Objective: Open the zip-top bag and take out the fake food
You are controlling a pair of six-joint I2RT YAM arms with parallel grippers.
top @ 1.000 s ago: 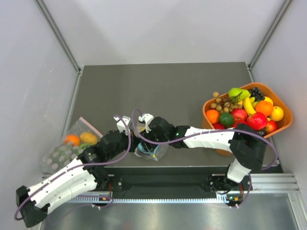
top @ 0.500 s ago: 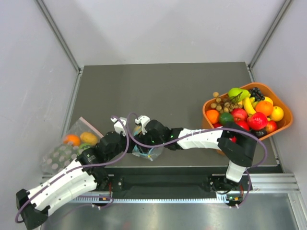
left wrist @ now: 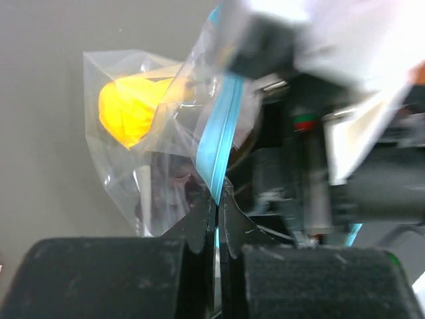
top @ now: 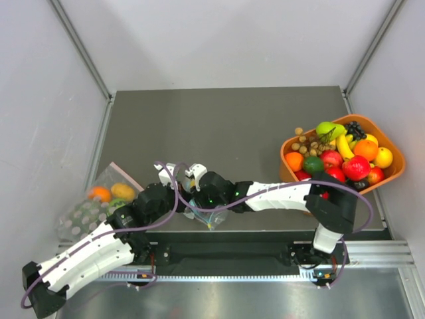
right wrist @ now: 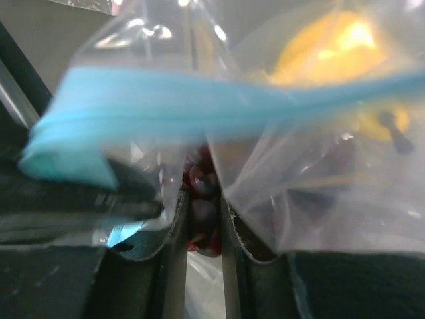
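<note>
1. We see the zip-top bag (top: 207,214) at the lower centre of the overhead view. It lies at the near edge of the dark surface (top: 232,126), squeezed between the tips of the two arms.
2. The bag is small, clear and crinkly, with a teal-blue zip strip (left wrist: 220,133) along its mouth. In the left wrist view the strip runs from the upper centre down to the bottom centre.
3. Part of the fake food shows through the film. A yellow lemon (left wrist: 126,109) sits in the upper left of the left wrist view, with a dark, blurred mass below it.
4. The left pincer (left wrist: 217,203) is clamped together on the zip strip, and its black fingers meet at the bottom centre.
5. The right pincer (right wrist: 199,232) fills the bottom of its own view, with its jaws a narrow slot apart and film draped over both. We cannot tell whether they pinch the bag. Red-purple beads of the grape bunch (right wrist: 201,199) show in the slot, and the strip crosses above as a blurred band.
6. An orange bowl (top: 392,174) heaped with fruit stands at the right edge of the overhead view.
7. A second clear bag (top: 99,199) with a pinkish-red strip lies at the left edge, well apart from the first.
</note>
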